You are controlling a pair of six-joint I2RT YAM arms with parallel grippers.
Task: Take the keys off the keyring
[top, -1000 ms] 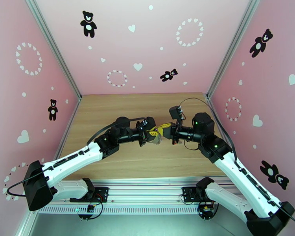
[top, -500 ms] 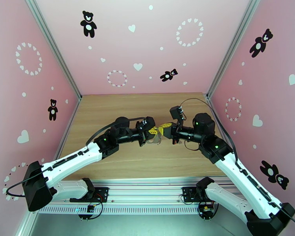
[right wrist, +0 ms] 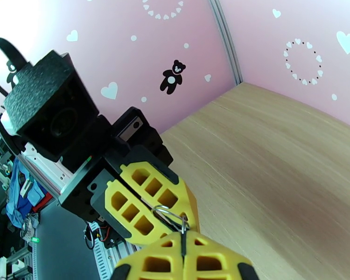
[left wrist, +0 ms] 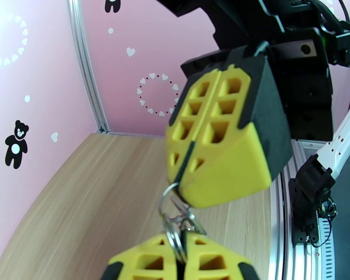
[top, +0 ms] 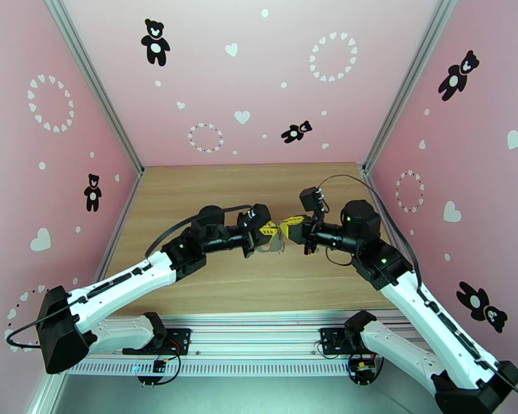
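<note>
**Keyring pinched between both grippers above the bench**

Keyring [left wrist: 173, 215], a thin grey wire loop, spans the short gap between the two gripper tips, held clear of the wooden bench [left wrist: 105, 192] below. In the left wrist view its lower end goes into the seam of the left gripper [left wrist: 180, 246]. That gripper's yellow fingers are pressed together on the wire at the bottom edge of the view. The upper end of the loop runs into the tip of the right gripper [left wrist: 183, 182], which comes down from the upper right. Its yellow fingers are likewise closed flat against each other, nipping the loop at the very tip. A small bunch of grey metal pieces [left wrist: 190, 223] sits against the loop just above the left gripper's fingers. Whether these are keys or chain links cannot be told.

In the right wrist view the loop rises out of the closed seam of the right gripper at the bottom edge. It lies against the tip of the left gripper, which reaches in from the upper left with its fingers together.

In the top external view the two arms reach toward each other over the middle of the bench and the grippers meet nearly tip to tip. The loop itself is too small to make out there.
</note>
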